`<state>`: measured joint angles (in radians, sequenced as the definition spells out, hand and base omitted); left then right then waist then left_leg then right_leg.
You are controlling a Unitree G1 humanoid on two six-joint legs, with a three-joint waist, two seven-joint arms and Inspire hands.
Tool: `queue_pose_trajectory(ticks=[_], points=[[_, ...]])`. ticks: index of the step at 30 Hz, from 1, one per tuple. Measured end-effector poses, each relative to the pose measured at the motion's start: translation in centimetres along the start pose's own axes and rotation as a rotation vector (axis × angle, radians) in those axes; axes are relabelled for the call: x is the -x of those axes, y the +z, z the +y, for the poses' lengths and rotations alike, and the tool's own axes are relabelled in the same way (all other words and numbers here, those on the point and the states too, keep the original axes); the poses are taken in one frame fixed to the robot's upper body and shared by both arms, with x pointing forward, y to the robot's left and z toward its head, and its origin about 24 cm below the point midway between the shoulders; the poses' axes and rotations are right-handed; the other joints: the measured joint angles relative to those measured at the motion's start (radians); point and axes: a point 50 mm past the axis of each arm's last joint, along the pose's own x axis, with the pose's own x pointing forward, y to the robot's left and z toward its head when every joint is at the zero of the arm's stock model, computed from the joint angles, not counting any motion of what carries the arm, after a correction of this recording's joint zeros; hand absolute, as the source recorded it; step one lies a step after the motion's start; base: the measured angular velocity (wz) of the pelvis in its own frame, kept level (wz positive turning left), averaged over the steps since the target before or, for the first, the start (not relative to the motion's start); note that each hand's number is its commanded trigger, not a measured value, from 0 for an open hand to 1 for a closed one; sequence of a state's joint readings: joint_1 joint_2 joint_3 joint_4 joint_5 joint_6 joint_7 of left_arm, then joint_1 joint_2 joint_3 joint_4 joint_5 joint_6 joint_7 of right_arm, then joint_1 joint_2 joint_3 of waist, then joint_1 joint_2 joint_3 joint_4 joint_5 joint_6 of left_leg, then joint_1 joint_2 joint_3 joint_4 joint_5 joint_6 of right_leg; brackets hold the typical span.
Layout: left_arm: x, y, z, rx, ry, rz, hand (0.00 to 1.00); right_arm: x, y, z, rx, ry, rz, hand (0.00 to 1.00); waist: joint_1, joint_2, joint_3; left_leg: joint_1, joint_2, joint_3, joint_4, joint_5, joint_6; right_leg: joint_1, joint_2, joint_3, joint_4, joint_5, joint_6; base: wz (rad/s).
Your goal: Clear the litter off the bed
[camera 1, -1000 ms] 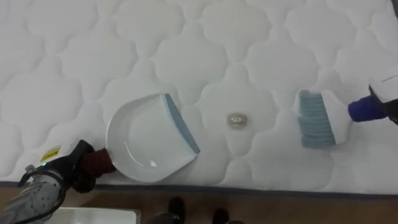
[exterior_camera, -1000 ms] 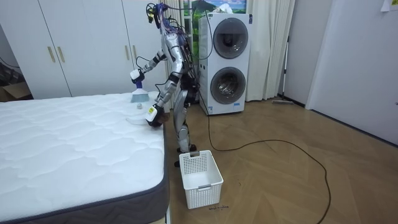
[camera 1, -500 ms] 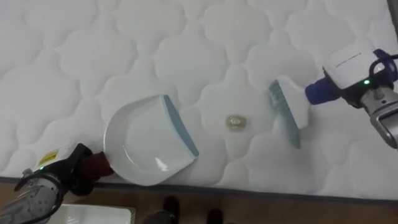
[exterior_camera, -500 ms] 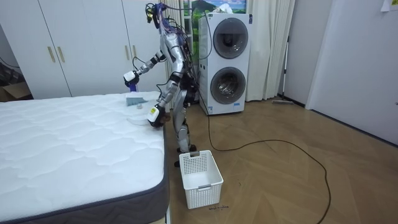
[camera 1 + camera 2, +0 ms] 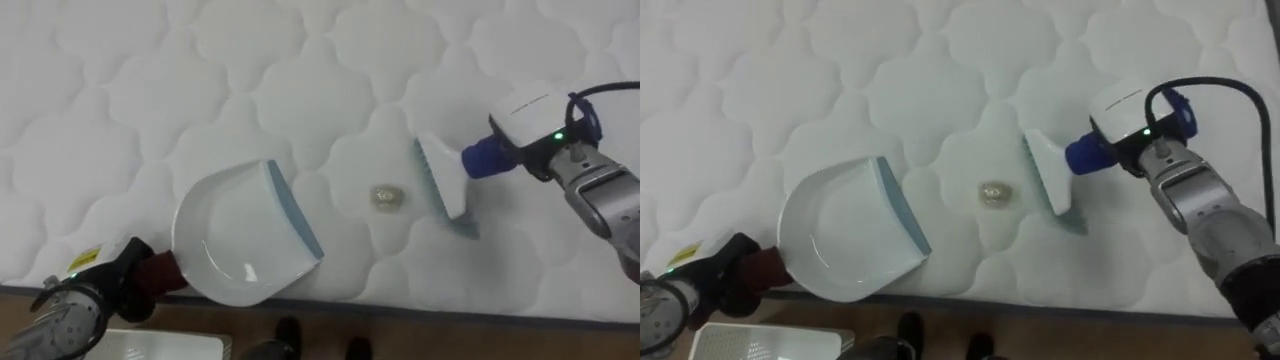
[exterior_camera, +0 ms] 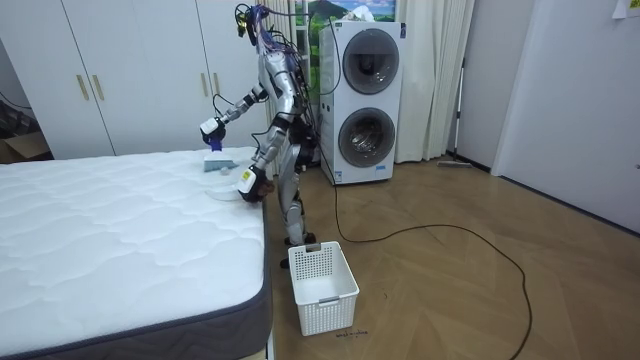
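Left eye view: both my hands are working over the bed (image 5: 300,70), a white quilted mattress.
Left fingers: my left hand (image 5: 108,285) is at the lower left, fingers clenched round the dark handle of the dustpan (image 5: 240,235).
Right fingers: my right hand (image 5: 540,130) comes in from the right and grasps the blue handle of the brush (image 5: 440,180). Most of the fingers are hidden under the hand.
Dustpan: white, lying flat on the mattress near the bed's front edge, with its blue lip towards the crumb.
Crumb (image 5: 384,196): a small pale scrap on the mattress, between the dustpan lip and the brush and just beside the bristles.
Brush: pale blue bristles face the crumb. I cannot tell whether they touch the mattress.
Eye views: the rim of a white basket (image 5: 150,345) shows below the bed edge.
Room view: I stand bent forward at the bed's far corner with both arms out over it. The basket sits on the wood floor (image 6: 450,290) beside the bed.
Room: white wardrobes (image 6: 120,70) stand behind the bed, and a stacked washer and dryer (image 6: 362,100) stands behind me.
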<state>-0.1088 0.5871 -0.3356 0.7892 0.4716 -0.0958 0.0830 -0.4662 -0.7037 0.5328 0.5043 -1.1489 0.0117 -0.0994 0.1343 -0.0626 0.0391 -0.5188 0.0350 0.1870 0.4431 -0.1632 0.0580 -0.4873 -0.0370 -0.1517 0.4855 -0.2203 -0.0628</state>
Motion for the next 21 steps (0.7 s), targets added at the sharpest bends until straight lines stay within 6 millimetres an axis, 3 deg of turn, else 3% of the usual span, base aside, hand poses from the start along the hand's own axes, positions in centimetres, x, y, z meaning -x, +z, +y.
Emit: queue_pose_trajectory(ticks=[4, 11, 21], points=[[-0.1, 0.1, -0.8, 0.016, -0.02, 0.014, 1.0, -0.2, 1.5, -0.5, -0.128, 0.003, -0.037, 1.0, 0.005, 0.004, -0.0023, 0.005, 0.0, 0.001, -0.004, 0.001, -0.001, 0.001, -0.001, -0.002, 0.0, 0.0, -0.001, -0.01], [0.1, -0.1, -1.6, 0.027, -0.043, 0.027, 1.0, 0.3, 3.8, 1.2, -0.311, 0.139, -0.074, 1.0, 0.006, 0.009, -0.0042, 0.006, 0.0, 0.005, -0.003, 0.001, -0.002, 0.0, -0.006, -0.016, -0.001, 0.001, -0.002, -0.02], [-0.2, 0.3, -1.7, 0.039, -0.041, 0.018, 1.0, 0.2, 5.7, 0.7, -0.512, 0.253, -0.155, 1.0, 0.004, 0.043, -0.0041, 0.004, 0.001, 0.006, 0.001, 0.001, -0.002, -0.001, -0.006, -0.016, -0.001, -0.001, -0.006, 0.0]])
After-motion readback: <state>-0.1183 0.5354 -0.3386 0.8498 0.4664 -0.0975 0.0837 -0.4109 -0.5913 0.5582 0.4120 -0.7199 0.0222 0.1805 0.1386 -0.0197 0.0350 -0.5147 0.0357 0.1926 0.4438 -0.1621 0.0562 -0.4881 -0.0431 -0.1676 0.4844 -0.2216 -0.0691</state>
